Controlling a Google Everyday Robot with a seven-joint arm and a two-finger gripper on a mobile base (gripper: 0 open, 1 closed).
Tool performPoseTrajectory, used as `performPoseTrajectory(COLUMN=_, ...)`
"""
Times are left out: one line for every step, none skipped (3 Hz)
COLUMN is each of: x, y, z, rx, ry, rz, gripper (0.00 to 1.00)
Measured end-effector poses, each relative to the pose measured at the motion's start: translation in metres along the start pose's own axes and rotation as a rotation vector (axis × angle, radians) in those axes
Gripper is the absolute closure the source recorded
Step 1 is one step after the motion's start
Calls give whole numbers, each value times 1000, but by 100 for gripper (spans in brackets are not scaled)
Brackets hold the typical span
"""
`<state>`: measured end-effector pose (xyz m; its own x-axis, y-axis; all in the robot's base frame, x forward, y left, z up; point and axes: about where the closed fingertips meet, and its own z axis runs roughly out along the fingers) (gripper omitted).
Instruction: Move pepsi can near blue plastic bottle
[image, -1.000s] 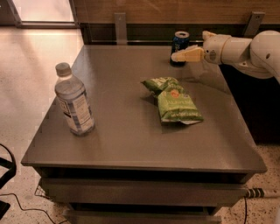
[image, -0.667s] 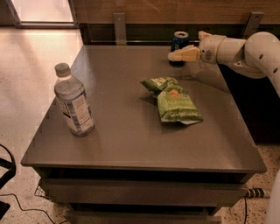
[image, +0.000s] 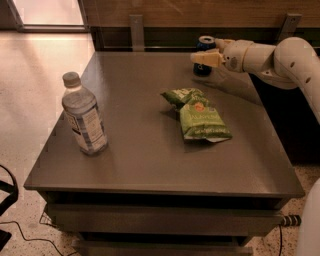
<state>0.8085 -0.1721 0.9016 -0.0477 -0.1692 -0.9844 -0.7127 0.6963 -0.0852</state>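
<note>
Tool at back of grey desk, across front of small dark blue metal pepsi can; open or clamped, can't tell. Clear blue-labelled plastic bottle well left of it.

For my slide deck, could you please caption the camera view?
End effector at dark blue metal can on grey table's far edge; clear plastic bottle near-left, green crinkled bag mid-table.
</note>
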Motion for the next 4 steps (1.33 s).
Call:
performPoseTrajectory(x=0, y=2, z=2, rx=-4, ry=0, rz=1, gripper=54)
performPoseTrajectory(x=0, y=4, z=5, rx=-9, ry=0, rz=2, gripper=78)
performPoseTrajectory(x=1, y=6, z=8, rx=-13, ry=-1, rz=2, gripper=100)
performPoseTrajectory(x=1, y=6, z=9, rx=-14, ry=-1, rz=3, gripper=100)
